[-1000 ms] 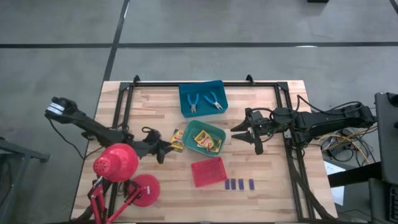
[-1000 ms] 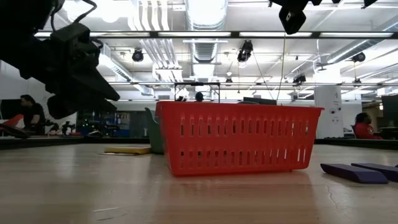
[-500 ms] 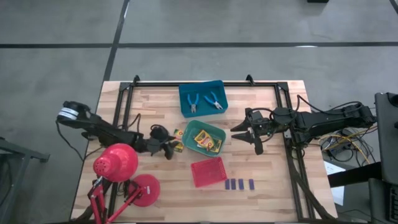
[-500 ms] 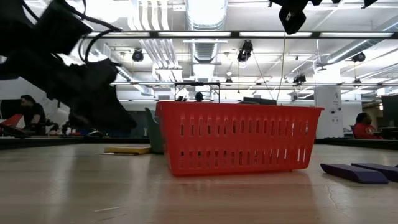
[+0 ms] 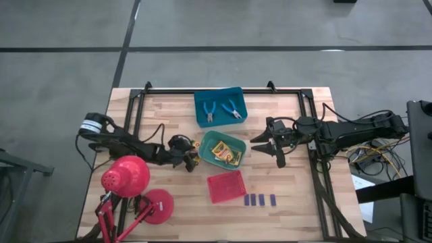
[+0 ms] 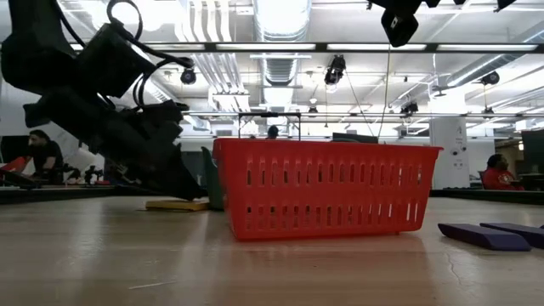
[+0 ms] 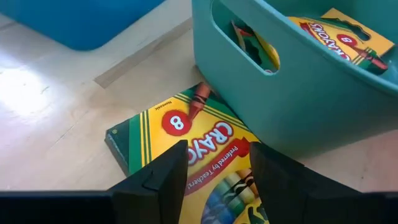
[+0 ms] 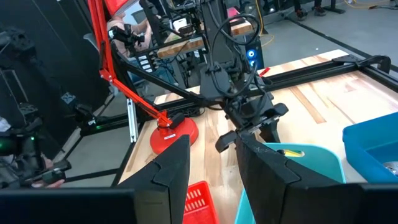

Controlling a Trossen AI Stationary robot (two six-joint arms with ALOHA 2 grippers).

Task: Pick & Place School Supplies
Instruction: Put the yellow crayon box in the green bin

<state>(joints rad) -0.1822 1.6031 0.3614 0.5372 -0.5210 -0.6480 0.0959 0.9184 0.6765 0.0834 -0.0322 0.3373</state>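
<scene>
High view: left gripper [image 5: 191, 160], jaws parted, has swept in over the flat yellow-and-green crayon box [image 7: 186, 146] lying on the wooden worktop [image 5: 162, 118] beside the green tray [image 5: 237, 146]; a grasp looks imminent. Right gripper [image 5: 264, 143] waits, spread.

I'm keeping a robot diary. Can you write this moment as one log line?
left hand: open, over crayon box beside green tray | right hand: open, waiting | step: grasp pending
</scene>
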